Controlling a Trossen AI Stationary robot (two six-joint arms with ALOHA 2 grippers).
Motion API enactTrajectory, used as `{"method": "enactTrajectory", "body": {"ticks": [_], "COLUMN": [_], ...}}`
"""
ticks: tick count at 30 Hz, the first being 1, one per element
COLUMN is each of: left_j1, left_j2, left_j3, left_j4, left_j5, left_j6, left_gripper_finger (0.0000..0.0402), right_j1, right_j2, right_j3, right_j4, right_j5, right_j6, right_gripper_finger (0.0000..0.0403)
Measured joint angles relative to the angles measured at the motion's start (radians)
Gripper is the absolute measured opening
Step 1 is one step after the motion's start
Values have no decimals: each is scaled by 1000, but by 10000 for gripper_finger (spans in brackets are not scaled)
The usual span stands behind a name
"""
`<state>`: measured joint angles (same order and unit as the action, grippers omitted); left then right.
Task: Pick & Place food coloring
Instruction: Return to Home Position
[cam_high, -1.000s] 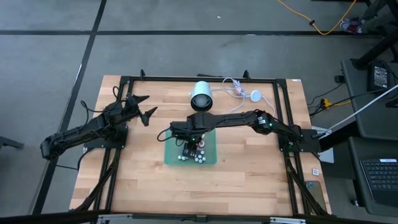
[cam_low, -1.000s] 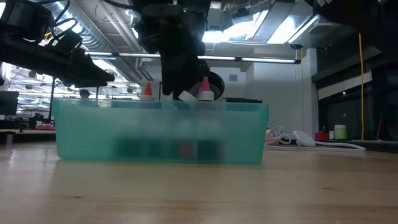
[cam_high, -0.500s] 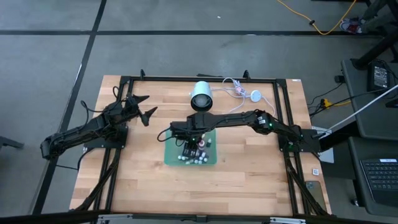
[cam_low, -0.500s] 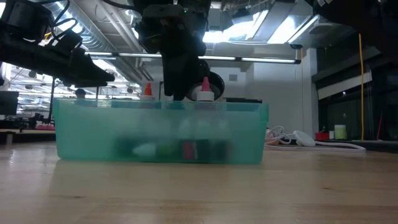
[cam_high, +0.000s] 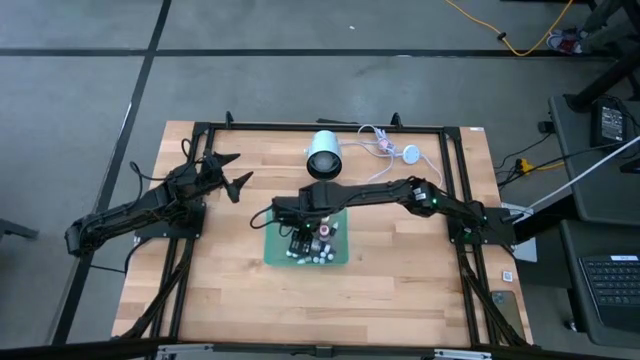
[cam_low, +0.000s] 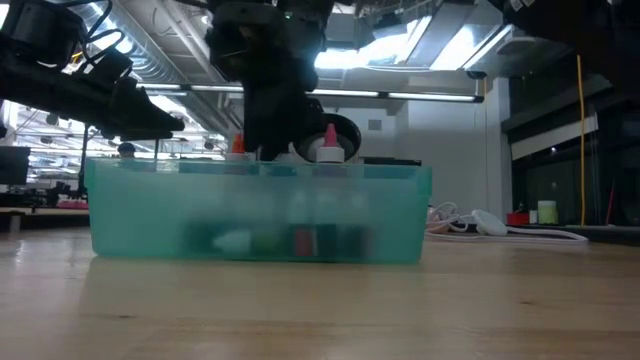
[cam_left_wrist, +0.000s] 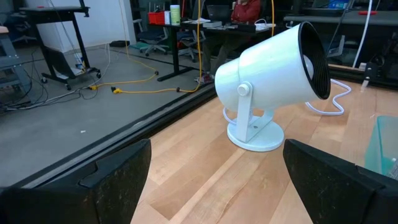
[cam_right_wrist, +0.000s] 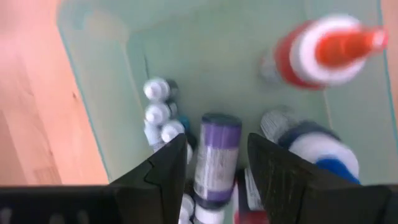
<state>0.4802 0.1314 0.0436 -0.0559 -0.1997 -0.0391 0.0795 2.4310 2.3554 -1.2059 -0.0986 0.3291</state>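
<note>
The purple bottle (cam_right_wrist: 214, 158) of food coloring lies flat on the floor of the green bin (cam_high: 270, 252), directly below the right pincer (cam_high: 304, 236) and in the gap between its two fingers. Its long axis seems to cross at a right angle the line on which the fingers close. The fingers are spread apart and they hold nothing. In the low view the pincer hangs over the bin with its tips about at the height of the rim, so I judge the bottle is free of it.

Around the purple bottle the other bottles are crowded. Some tiny ones with pale caps (cam_right_wrist: 158, 112) lie just outside one finger. A blue and white bottle (cam_right_wrist: 317, 149) lies just outside the other finger. An orange-tipped bottle (cam_right_wrist: 317, 53) stands farther ahead of the pincer, near the bin wall, and its tip rises over the rim.

The coming move is to reach down and grasp the purple bottle, so what matters is the way down. The pincer should go down straight, because the upright bottle is close in front and a sideways pull could knock it.

The right arm is stretched from its base far over the tabletop (cam_high: 400, 280), with the wrist bent down into the bin. The left pincer (cam_high: 234, 172) waits well apart from the bin, also spread wide, and points toward a white lamp-like device (cam_left_wrist: 273, 81).
</note>
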Motion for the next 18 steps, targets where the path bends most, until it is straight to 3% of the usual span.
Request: {"method": "enactTrajectory", "body": {"ticks": [12, 18], "left_j1": [0, 0], "left_j2": [0, 0], "left_j3": [0, 0], "left_j4": [0, 0], "left_j5": [0, 0], "left_j6": [0, 0], "left_gripper_finger": [361, 361], "right_j1": [0, -5], "right_j2": [-58, -229], "right_j3": [-1, -145], "right_j4": [118, 470], "right_j5": [3, 4], "right_j6": [4, -66], "right_gripper_finger": [170, 182]}}
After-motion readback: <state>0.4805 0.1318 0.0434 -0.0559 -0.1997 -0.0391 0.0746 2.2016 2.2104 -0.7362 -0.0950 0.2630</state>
